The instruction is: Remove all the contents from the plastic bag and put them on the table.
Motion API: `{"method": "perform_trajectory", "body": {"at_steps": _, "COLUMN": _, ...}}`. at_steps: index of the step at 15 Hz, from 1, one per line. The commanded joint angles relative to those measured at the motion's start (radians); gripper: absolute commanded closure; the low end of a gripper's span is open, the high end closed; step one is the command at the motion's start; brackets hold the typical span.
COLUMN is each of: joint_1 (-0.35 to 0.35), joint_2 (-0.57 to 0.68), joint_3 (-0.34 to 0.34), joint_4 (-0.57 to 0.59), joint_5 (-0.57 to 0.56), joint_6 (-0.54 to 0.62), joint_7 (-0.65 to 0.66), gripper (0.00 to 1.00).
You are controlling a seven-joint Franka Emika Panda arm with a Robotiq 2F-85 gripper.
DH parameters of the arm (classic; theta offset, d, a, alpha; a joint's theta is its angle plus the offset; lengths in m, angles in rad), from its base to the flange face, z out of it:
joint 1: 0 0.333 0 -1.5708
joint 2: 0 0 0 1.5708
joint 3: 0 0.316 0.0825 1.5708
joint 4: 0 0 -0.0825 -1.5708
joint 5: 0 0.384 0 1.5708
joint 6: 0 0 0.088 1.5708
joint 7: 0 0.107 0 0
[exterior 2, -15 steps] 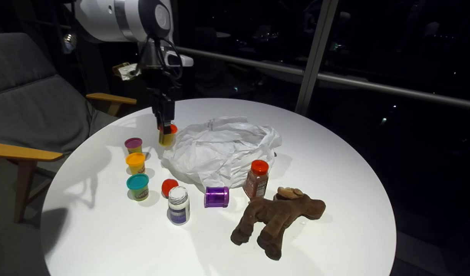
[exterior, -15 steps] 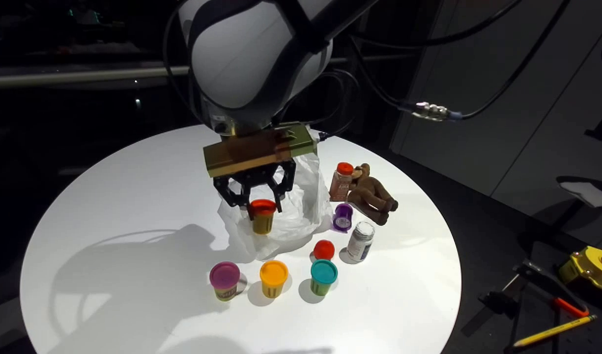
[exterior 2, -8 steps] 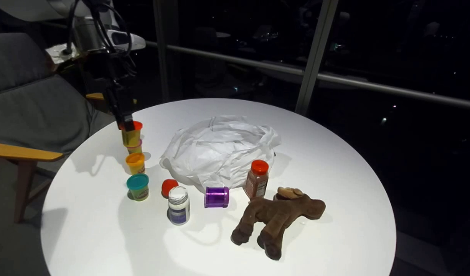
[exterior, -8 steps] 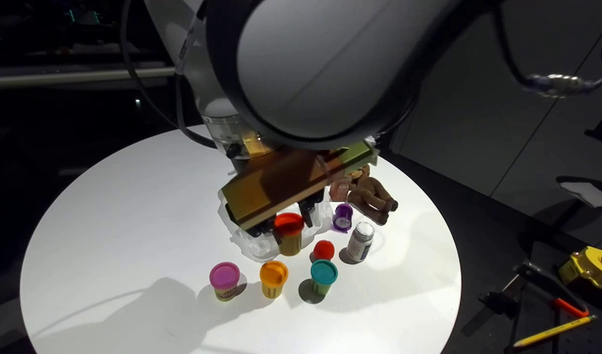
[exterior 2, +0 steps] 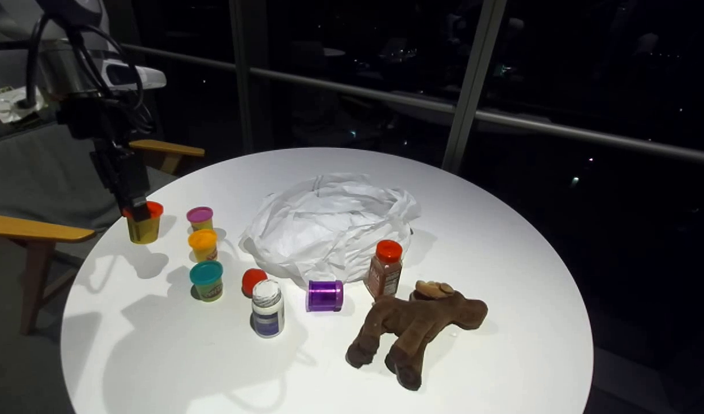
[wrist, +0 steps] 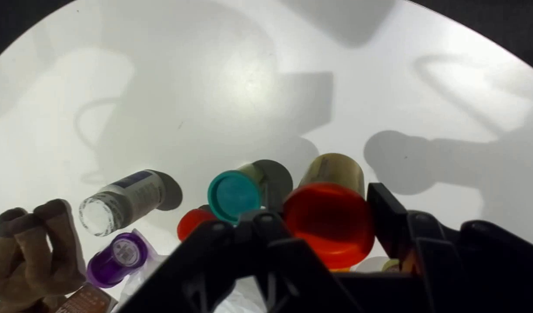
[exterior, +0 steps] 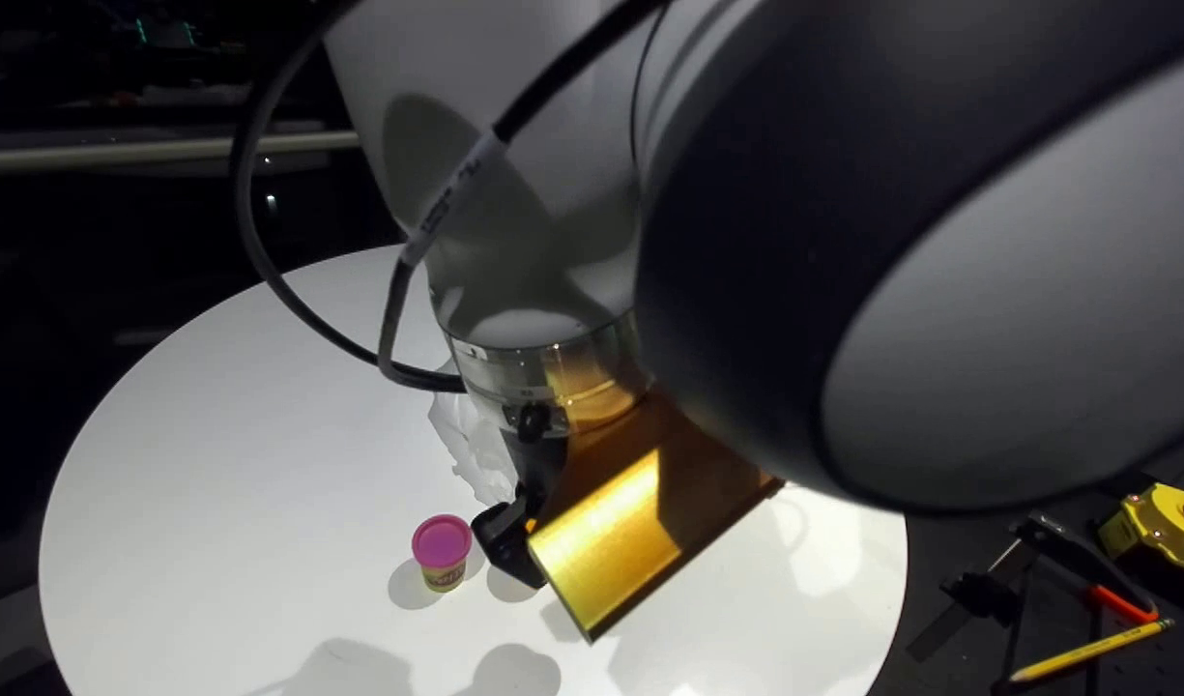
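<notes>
Currently, gripper point(wrist: 327, 202) pinching the red-lidded cup point(exterior 2: 143, 231) at its lid end; cup held clear of the table point(exterior 2: 489, 259), well apart from the plastic bag point(exterior 2: 323, 230). Bag lies crumpled; what is inside it cannot be told. In an exterior view, the pink-lidded cup point(exterior 2: 200, 217), orange-lidded cup point(exterior 2: 204, 245) and teal-lidded cup point(exterior 2: 208, 282) stand in a row off the bag's side nearest the held cup. Toward the camera from the bag: red round piece point(exterior 2: 253, 281), then white bottle point(exterior 2: 268, 313), upright, close to that piece; purple cylinder point(exterior 2: 324, 296) on its side, just beside the bag; red-capped bottle point(exterior 2: 384, 273), upright, also beside it. Brown toy figure point(exterior 2: 420, 319) lies farther from the bag, past the red-capped bottle
</notes>
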Motion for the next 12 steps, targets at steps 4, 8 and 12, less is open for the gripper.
{"method": "perform_trajectory", "body": {"at_steps": 4, "joint_1": -0.005, "joint_2": 0.084, "joint_3": -0.007, "joint_4": -0.01, "joint_5": -0.014, "joint_6": 0.158, "joint_7": -0.021, "gripper": 0.73}}
{"method": "perform_trajectory", "body": {"at_steps": 8, "joint_1": -0.003, "joint_2": 0.167, "joint_3": -0.012, "joint_4": 0.032, "joint_5": 0.016, "joint_6": 0.183, "joint_7": -0.048, "gripper": 0.73}}
{"method": "perform_trajectory", "body": {"at_steps": 12, "joint_1": 0.007, "joint_2": 0.208, "joint_3": -0.021, "joint_4": 0.062, "joint_5": 0.019, "joint_6": 0.178, "joint_7": -0.059, "gripper": 0.73}}
